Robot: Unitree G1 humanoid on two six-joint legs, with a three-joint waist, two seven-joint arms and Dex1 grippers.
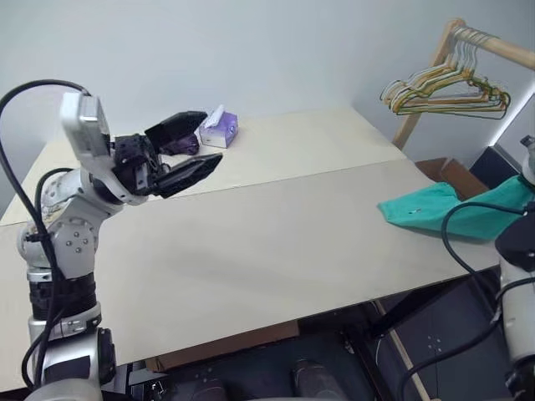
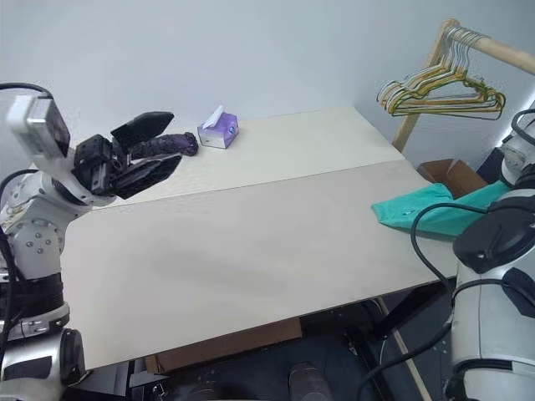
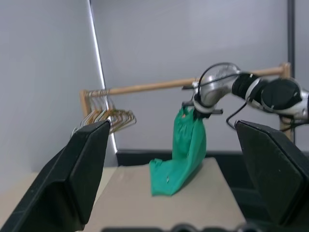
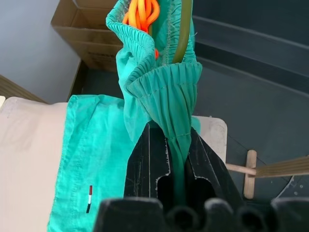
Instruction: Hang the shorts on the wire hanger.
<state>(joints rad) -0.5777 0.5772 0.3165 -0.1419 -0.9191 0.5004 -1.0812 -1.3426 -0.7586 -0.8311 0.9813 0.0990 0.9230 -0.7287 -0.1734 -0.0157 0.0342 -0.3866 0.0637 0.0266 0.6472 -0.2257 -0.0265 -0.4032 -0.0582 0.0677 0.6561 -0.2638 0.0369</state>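
My right gripper is shut on the gathered waistband of the teal-green shorts. It holds them up past the table's right edge. Their lower part still drapes on the table's right corner. Orange loops and an olive strip show inside the waistband. A small white mark sits near a hem. My left gripper hovers open and empty above the table's far left, pointing toward the shorts. Wire hangers are in view.
A wooden rail at the far right carries a bunch of yellowish and pale hangers. A purple tissue box and a dark object sit at the back of the beige table. An open cardboard box stands beyond the right edge.
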